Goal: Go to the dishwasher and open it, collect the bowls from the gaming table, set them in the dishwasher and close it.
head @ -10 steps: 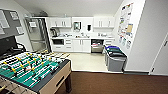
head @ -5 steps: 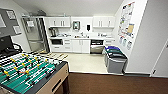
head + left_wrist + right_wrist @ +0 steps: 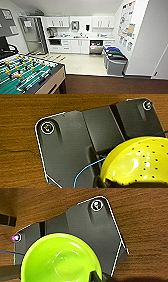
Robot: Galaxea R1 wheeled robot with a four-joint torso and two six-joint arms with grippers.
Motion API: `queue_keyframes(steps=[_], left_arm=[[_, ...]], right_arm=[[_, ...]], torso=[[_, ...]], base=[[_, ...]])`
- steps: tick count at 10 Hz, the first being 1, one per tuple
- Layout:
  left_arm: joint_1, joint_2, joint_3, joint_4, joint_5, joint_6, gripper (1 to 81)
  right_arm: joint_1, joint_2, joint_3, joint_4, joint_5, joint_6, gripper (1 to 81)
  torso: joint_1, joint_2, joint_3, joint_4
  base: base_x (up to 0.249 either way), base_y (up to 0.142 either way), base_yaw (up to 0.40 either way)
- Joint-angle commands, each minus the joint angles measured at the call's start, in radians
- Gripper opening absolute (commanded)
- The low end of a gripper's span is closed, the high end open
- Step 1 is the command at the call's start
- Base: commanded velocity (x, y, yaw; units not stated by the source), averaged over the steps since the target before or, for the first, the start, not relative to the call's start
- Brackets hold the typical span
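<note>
Far across the kitchen, the dishwasher (image 3: 96,47) stands open under the counter, its inside dark. In the left wrist view a yellow bowl (image 3: 136,162) with small dark specks hangs close over the robot's dark plate and the brown wood-look floor, with my left gripper (image 3: 101,181) at its rim. A light green bowl (image 3: 61,260) shows hollow side up in the right wrist view, with my right gripper (image 3: 96,276) on its edge. The gaming table is at the near left, and the other bowls are out of view.
A table-football table (image 3: 27,75) with a green field fills the near left. Grey bins (image 3: 115,61) with blue and green lids stand against the right wall. A steel fridge (image 3: 33,35) is at the back left. Pale kitchen floor (image 3: 82,63) begins past the brown carpet (image 3: 112,85).
The whole head view has shifted a little, so the camera has moved; the kitchen and bins sit slightly differently in the picture.
</note>
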Motion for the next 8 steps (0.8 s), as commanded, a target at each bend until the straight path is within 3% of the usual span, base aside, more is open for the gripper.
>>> queue_keyframes(steps=[1,8], left_arm=[[-0.054,0.004,-0.001,0.009,0.054,0.0,1.0],[-0.054,0.004,-0.001,0.009,0.054,0.0,1.0]], right_arm=[[0.044,-0.016,-0.002,-0.002,-0.036,0.0,1.0],[0.044,-0.016,-0.002,0.0,-0.036,0.0,1.0]], torso=[[0.0,0.0,0.0,0.0],[0.0,0.0,0.0,0.0]], base=[[0.163,-0.093,0.0],[0.163,-0.093,0.0]])
